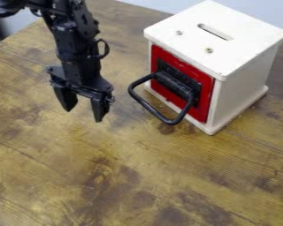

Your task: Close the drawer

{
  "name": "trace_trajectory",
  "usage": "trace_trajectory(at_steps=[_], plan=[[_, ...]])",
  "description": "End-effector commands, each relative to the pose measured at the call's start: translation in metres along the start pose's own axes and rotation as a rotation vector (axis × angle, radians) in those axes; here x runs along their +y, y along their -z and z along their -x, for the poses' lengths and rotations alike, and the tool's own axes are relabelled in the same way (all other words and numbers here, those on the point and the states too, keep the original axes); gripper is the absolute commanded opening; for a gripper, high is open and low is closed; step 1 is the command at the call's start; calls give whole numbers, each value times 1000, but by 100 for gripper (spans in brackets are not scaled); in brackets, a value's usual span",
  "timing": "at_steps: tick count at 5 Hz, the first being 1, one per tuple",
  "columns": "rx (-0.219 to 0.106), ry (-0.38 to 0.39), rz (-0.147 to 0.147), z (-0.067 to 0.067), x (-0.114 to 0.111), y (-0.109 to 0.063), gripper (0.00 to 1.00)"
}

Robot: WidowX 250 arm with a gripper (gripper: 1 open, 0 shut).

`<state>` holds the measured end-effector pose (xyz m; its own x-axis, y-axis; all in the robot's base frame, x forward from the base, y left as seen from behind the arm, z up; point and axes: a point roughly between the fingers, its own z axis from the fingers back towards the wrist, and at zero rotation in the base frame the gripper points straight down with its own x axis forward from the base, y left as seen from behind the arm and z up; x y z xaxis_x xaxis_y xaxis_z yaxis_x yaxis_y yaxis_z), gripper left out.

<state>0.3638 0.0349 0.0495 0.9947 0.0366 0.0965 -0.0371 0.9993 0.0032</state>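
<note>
The red drawer (168, 73) with its black front plate (179, 87) sits in the cream-white cabinet (215, 40) at the upper right. Its front looks nearly flush with the cabinet face. The large black loop handle (154, 102) sticks out to the left and lies low over the wooden table. My black gripper (82, 106) hangs to the left of the handle, a short gap away, fingers pointing down near the tabletop. Its two fingers are spread apart and hold nothing.
The wooden table (132, 177) stretches in front and to the left. The table's back edge and a dark object (0, 26) show at the upper left corner.
</note>
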Motion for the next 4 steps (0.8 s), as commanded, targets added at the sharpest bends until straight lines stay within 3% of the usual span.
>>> trace_trajectory(at_steps=[1, 3, 4], plan=[[-68, -33, -4, -11, 14, -21, 100], [-68, -21, -2, -11, 5, -26, 100], [-75, 54, 7, -5, 1, -31, 100]])
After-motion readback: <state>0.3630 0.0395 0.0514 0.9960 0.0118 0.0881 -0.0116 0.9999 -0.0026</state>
